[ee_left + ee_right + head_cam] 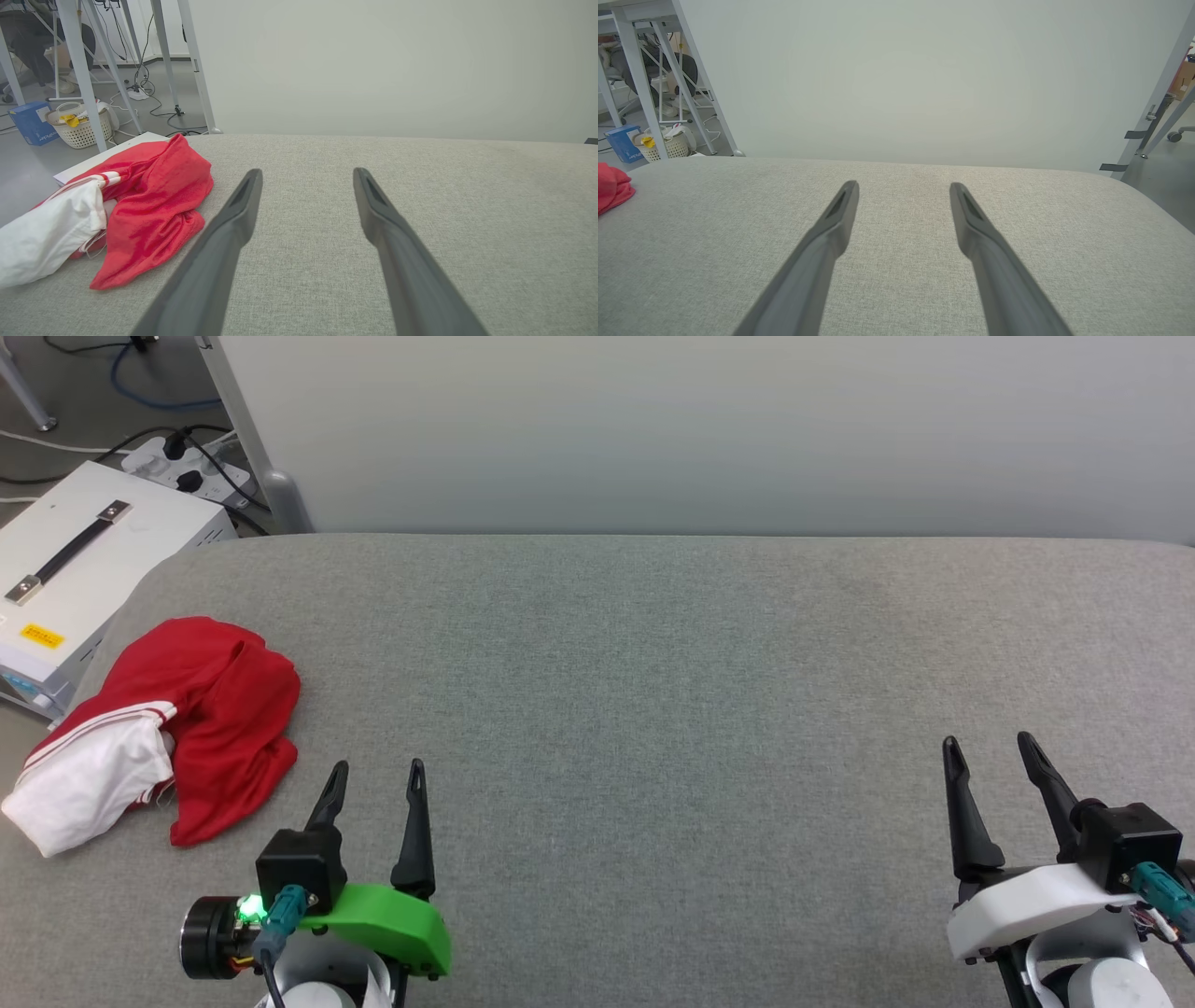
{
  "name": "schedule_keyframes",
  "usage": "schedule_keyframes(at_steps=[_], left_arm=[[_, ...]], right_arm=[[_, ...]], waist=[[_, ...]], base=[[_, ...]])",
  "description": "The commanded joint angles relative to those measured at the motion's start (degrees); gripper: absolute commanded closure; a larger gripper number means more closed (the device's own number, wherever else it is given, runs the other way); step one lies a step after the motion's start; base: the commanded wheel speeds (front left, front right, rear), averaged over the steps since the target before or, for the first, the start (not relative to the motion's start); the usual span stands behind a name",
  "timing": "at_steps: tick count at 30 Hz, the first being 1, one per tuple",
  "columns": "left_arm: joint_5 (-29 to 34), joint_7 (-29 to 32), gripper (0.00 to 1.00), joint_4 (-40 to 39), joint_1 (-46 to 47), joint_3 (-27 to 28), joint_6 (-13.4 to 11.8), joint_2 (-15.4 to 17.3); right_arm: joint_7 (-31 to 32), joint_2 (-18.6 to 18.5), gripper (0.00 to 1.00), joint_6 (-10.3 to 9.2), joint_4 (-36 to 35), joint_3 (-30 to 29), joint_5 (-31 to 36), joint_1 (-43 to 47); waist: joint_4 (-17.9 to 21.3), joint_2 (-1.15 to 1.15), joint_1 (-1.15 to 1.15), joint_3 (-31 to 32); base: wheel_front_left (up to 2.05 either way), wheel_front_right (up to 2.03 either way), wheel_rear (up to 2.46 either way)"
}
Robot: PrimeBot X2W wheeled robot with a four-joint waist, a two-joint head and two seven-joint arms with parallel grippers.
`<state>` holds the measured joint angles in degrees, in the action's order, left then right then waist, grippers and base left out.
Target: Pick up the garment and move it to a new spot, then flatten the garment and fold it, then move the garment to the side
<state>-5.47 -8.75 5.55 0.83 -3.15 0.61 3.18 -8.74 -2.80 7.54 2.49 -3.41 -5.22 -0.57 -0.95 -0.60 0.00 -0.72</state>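
The garment (201, 709) lies crumpled at the far left of the grey padded table (653, 709), red cloth bunched up with a white sleeve and striped trim toward the table's left edge. In the left wrist view the garment (149, 205) sits left of the fingers. My left gripper (378, 770) stands open just right of it, not touching, with nothing between its fingers. My right gripper (988, 744) is open over bare table at the lower right. A red corner of the garment (612, 189) shows at the left edge of the right wrist view.
A white case with a black handle (84, 560) stands off the table's left side, with a power strip and cables (187, 462) behind it. A pale wall panel (709, 429) runs along the table's far edge. A basket (81, 128) sits on the floor.
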Motion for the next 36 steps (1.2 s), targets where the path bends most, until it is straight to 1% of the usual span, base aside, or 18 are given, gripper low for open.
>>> schedule_keyframes(at_steps=[1, 10, 17, 23, 36], left_arm=[[-0.2, -0.6, 0.0, 0.4, -1.4, -0.1, 0.2, -0.2], [-0.8, -1.7, 0.0, 1.0, -1.5, -0.8, 0.1, -0.2], [-0.8, -2.5, 0.0, 1.7, -1.6, -0.6, 0.0, -0.2], [-0.9, -3.2, 0.0, 2.4, -1.5, -0.3, -0.1, -0.2], [-0.3, -4.7, 0.0, 3.4, -2.3, -0.1, 0.3, -0.3]], right_arm=[[-0.7, -0.1, 0.0, -0.03, 0.3, -0.2, -0.4, -0.2], [-1.7, -0.1, 0.0, -0.04, 0.4, -0.1, 0.0, 0.0], [-2.5, -0.1, 0.0, -0.04, 0.7, 0.6, 1.6, 0.3], [-3.2, -0.1, 0.0, -0.04, 1.7, 2.5, 1.7, 0.7], [-4.8, -0.1, 0.0, -0.05, 2.6, 4.8, 1.0, 0.9]], waist=[[-0.1, 0.37, 0.0, 0.0], [-1.0, 0.42, 0.0, 0.1], [-3.4, 0.45, 0.0, -0.1], [-7.4, 0.48, 0.0, 0.0], [-18.9, 0.54, 0.0, 0.8]], base=[[0.0, 0.0, 0.0], [0.0, 0.0, 0.0], [0.0, 0.0, 0.0], [0.0, 0.0, 0.0], [0.0, 0.0, 0.0]])
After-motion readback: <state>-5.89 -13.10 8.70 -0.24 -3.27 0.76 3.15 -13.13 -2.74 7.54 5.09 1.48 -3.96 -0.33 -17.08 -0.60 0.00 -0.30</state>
